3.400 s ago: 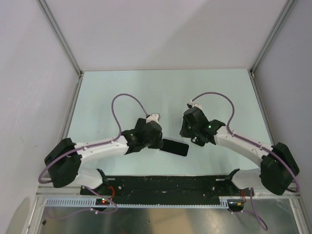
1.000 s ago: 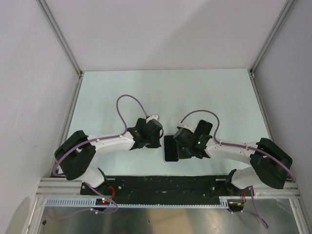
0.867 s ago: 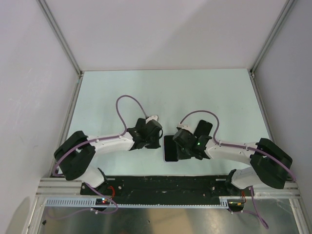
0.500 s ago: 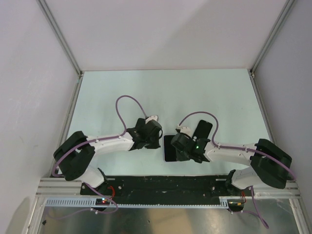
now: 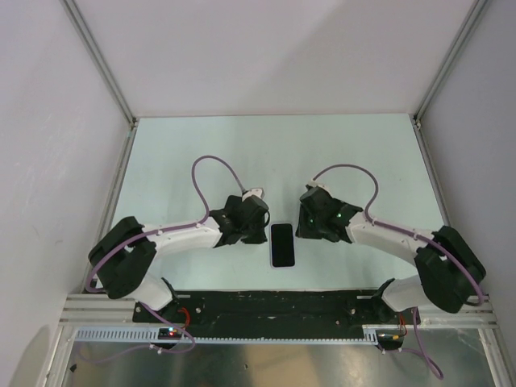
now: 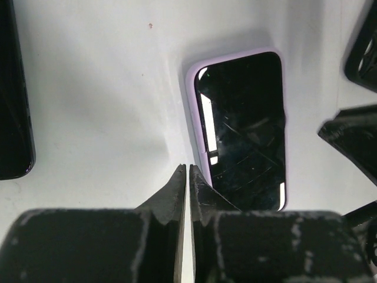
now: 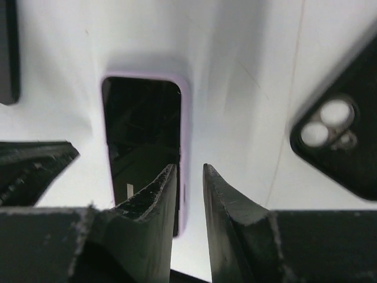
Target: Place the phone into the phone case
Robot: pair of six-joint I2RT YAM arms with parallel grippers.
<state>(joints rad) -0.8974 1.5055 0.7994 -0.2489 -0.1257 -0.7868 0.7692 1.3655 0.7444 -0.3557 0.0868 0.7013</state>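
The phone [image 5: 282, 245] lies flat, screen up, apparently already seated in its lilac case [image 6: 191, 103]. The left gripper [image 6: 187, 171], fingers nearly together and empty, sits left of the phone. The right gripper [image 7: 188, 171], slightly apart and empty, sits right of it. You should check each corner has snapped in and press gently where it hasn't. All the views show the lilac rim, and both wrist views show a black twin-lens object [image 7: 336, 141] near the phone.

Ahead of the black left claw [image 6: 187, 172], the phone [image 6: 244, 124] shows a glossy black screen with white glints, rimmed by a lilac phone case [image 6: 190, 106]. Right of the black right claw [image 7: 188, 171] lies a black slab [image 7: 347, 159] with two pale lenses.
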